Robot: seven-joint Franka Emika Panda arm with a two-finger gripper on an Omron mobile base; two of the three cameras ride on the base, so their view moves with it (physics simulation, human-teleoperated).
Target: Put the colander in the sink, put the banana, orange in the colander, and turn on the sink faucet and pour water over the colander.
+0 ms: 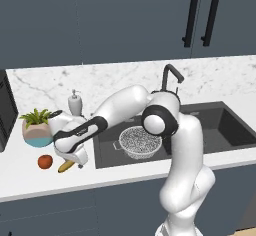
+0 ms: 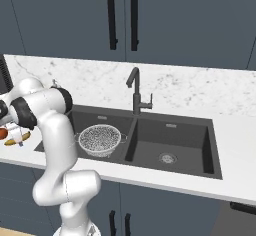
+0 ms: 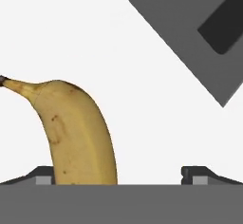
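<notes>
The arm reaches far left across the counter, hand down low over the fruit. The gripper is spread wide, one tip on each side of the hand view, and the banana lies between them, close to the left tip and leaving a broad gap to the right one. Nothing is pinched: the tips sit apart, and whether the left one touches the peel I cannot tell.

In the left base view the banana lies on the white counter just beneath the hand, its end poking out toward the front edge. The orange sits just beside it to the left, apart from the hand. Behind them stands a potted plant in a pink and teal pot, and the white soap dispenser rises near the marble backsplash, behind the forearm. The arm's own forearm and elbow cross in front of the sink's left rim.

The colander is already in the sink, resting in the left basin, empty of fruit. The faucet stands behind the divider between the two basins, spout pointing left over the colander side. The right basin shows its round drain. Dark cabinet doors with black handles hang above.
</notes>
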